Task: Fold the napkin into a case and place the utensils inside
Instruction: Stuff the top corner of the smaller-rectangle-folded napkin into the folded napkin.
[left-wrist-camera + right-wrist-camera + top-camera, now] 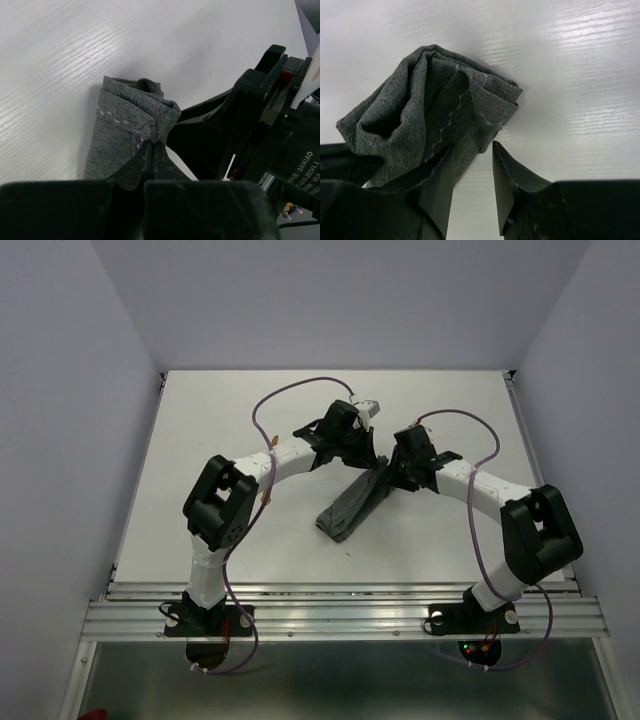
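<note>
The dark grey napkin (345,512) lies as a narrow, bunched strip running diagonally across the middle of the white table, its far end lifted between the two grippers. My left gripper (151,145) is shut on a bunched corner of the napkin (120,125), just beside the pale stitched hem. My right gripper (472,147) is open. Its left finger (437,185) is over the napkin (410,110) and its right finger (512,175) stands clear over bare table. In the top view both the left gripper (368,460) and the right gripper (388,480) meet at the strip's upper end. The utensils are partly hidden under my left arm.
The white table (200,440) is closed in by pale walls at the back and both sides. A metal rail (340,615) runs along the near edge by the arm bases. The right arm's black wrist (265,125) sits close beside my left gripper.
</note>
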`<state>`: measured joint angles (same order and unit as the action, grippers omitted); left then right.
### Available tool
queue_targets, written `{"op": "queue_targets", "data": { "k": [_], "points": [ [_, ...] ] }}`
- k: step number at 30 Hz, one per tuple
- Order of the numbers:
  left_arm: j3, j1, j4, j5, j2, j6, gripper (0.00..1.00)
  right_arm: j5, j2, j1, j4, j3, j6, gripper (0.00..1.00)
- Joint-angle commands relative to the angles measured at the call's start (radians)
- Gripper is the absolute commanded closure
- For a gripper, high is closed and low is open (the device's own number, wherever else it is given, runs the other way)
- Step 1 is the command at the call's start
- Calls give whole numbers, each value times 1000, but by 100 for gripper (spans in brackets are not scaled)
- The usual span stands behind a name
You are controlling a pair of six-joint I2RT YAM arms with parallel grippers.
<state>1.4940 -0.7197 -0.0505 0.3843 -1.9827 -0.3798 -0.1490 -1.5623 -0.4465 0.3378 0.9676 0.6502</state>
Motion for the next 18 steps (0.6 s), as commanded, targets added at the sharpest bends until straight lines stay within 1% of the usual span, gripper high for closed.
{"op": "queue_targets", "data": {
  "k": [1,6,10,18],
  "points": [
    [0,-4,41,24,25,-8,100,-86,-37,-4,18,59,-8,60],
    [11,-3,28,21,2,-11,100,-98,-76,-4,7,68,5,60],
    [18,-3,14,22,-18,-13,100,-141,-87,-4,7,65,16,62],
    [22,-3,12,31,-42,-22,100,-150,-79,-4,3,69,19,75]
  ]
}}
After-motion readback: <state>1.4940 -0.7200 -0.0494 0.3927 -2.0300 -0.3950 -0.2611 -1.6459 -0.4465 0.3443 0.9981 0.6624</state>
